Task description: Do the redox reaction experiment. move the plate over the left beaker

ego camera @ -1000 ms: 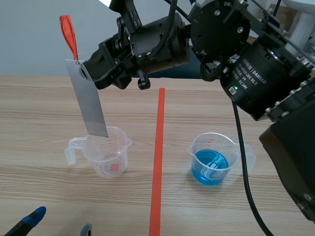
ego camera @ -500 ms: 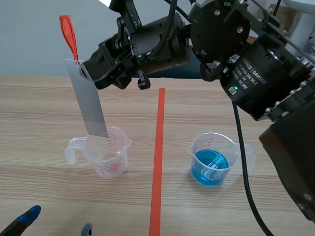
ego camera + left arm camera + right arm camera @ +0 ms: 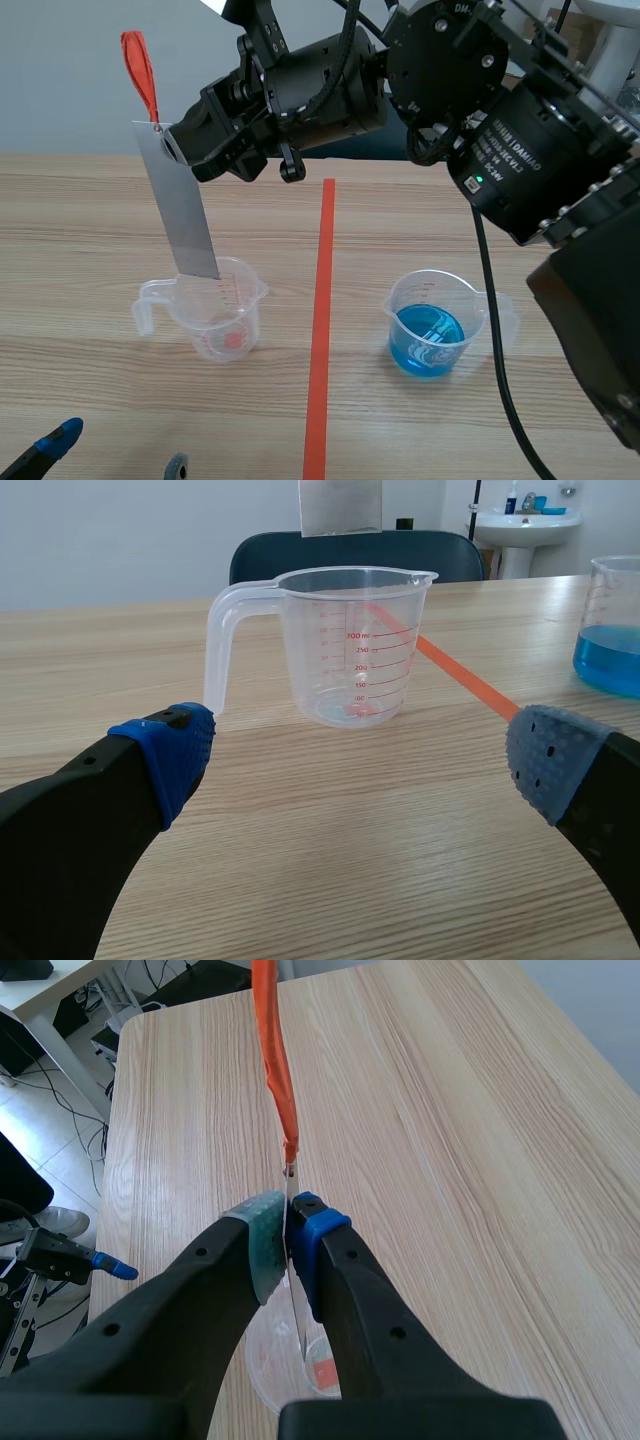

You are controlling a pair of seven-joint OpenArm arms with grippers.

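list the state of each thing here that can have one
left beaker: upright, no liquid seen in it
right beaker: upright, part filled with blue liquid
plate: gripped at its top, hanging tilted, lower end above the left beaker's mouth
right gripper: shut on the plate
left gripper: open, low over the table, holding nothing

Blue-liquid beaker point(image 3: 437, 322) on table point(image 3: 80, 220); chair point(image 3: 440, 555) beyond
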